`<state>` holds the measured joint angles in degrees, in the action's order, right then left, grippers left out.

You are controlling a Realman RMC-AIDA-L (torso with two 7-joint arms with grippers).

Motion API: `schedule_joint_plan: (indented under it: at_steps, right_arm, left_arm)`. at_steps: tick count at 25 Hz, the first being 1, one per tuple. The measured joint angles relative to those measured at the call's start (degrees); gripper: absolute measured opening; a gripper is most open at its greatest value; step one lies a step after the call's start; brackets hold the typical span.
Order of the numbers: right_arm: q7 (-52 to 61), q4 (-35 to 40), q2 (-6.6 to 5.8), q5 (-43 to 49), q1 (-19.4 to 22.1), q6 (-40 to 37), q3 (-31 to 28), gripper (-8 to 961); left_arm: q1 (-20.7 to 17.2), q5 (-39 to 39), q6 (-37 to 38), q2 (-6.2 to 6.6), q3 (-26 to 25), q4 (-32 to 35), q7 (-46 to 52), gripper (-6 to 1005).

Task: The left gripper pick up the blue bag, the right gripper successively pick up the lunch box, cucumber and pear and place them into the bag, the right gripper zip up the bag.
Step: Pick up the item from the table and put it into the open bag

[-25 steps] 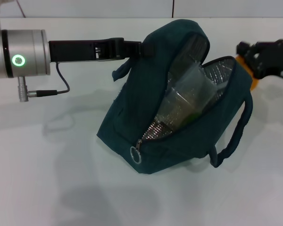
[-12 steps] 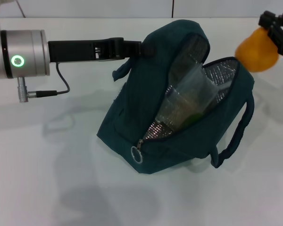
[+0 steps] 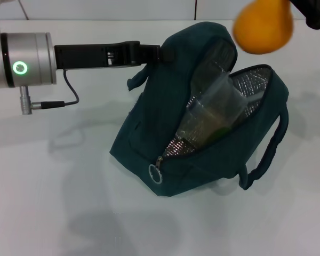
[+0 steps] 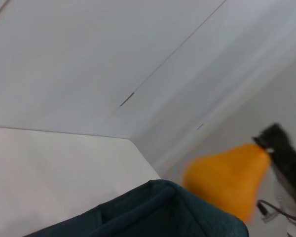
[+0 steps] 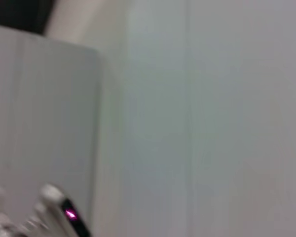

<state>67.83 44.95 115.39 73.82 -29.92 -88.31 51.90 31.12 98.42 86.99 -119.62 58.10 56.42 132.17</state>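
The left gripper (image 3: 159, 54) has its jaws clamped on the blue bag (image 3: 149, 122), keeping its mouth open; the right gripper (image 3: 309, 13), jaws closed on the pear (image 3: 263, 26), holds it above (lunch box (image 3: 210, 114) inside).

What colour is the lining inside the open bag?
Silvery, with a quilted foil look, inside the dark teal blue bag; it shows best in the head view.

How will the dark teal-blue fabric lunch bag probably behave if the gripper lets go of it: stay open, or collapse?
The dark teal-blue fabric lunch bag is probably floppy: it leans and sags where the left gripper holds its top. Let go, its mouth would likely fall partly shut. The clear plastic lunch box inside may prop it somewhat. Its loose loop handle droops too, suggesting soft material.
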Motion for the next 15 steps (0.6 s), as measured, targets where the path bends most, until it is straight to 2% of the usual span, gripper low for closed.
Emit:
schedule_joint_plan:
  at_steps: [5, 15]
  right_arm:
    - [1.9, -0.2, 0.13, -0.6, -1.0, -5.3, 0.7, 48]
    - [1.6, -5.5, 0.29, -1.9, -2.7, -6.0, 8.6, 54]
  left_arm:
    - [0.2, 0.0, -0.2, 0.0, -0.2, -0.2, -0.2, 74]
    - [0.5, 0.0, -0.5, 0.0, -0.2, -0.2, -0.3, 75]
